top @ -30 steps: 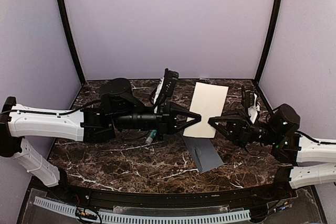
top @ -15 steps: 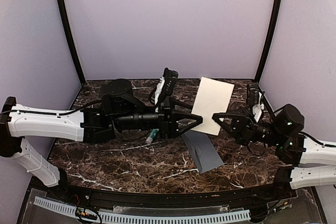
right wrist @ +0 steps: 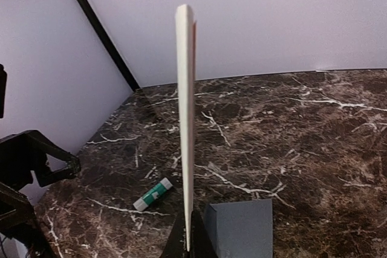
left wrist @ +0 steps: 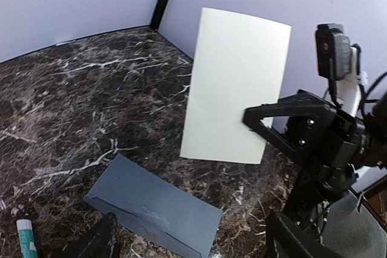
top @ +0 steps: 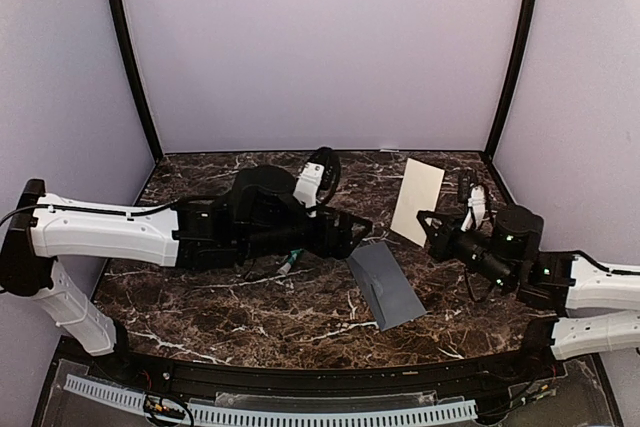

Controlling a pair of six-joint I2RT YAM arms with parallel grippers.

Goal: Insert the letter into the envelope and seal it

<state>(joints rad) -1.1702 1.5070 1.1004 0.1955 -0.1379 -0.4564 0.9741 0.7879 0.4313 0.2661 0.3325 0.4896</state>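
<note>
I'm pinching the upright tan paper letter (top: 417, 199) in R gripper (top: 432, 225), flat blue-grey paper envelope (top: 385, 285) lying below, just beside wide-open, empty L gripper (top: 358, 232).

A small white-and-green plastic glue stick (right wrist: 152, 195) lies flat on the dark brown white-veined marble tabletop (top: 230, 312), at 8 o'clock from its centre.

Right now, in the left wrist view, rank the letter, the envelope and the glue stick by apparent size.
1. letter, raised, so nearness may flatter it
2. envelope
3. glue stick, partly out of frame
</note>
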